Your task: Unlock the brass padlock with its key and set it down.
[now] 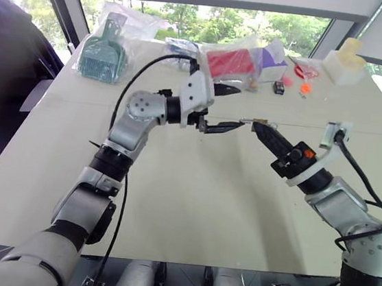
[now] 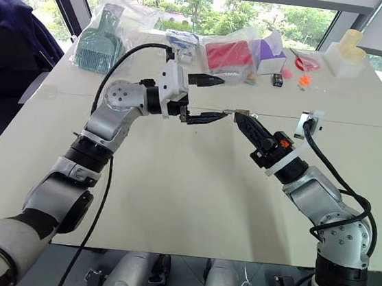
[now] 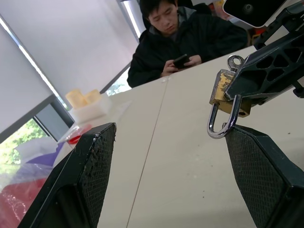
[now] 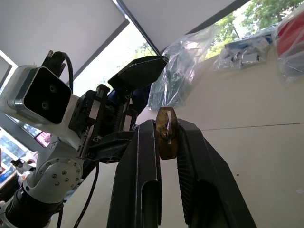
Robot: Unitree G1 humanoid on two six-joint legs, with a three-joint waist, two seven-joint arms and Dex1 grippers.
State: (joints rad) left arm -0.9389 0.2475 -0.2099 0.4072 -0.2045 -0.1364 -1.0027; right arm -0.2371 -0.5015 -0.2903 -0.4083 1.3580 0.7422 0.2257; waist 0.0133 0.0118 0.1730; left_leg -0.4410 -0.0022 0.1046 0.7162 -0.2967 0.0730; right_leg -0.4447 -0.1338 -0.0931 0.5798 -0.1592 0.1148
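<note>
The brass padlock (image 3: 227, 93) is small and gold, and its silvery shackle (image 3: 217, 124) sticks out towards my left gripper. My right gripper (image 1: 256, 126) is shut on the lock's body (image 4: 166, 134) and holds it above the middle of the table. A silvery ring (image 3: 235, 61) shows at the lock's other end; I cannot tell whether it is the key. My left gripper (image 1: 241, 108) is open, level and pointing at the lock. One of its black fingers (image 3: 95, 166) has its tip right at the shackle; the other is well away from it.
Along the far edge of the white table (image 1: 191, 205) lie a bagged teal item (image 1: 103, 53), a bagged red box (image 1: 229, 62), a purple box (image 1: 273, 59), a small black item (image 1: 279, 88), orange bits (image 1: 305, 88) and a cream block (image 1: 345, 60). A person (image 3: 180, 42) sits at the table with a phone.
</note>
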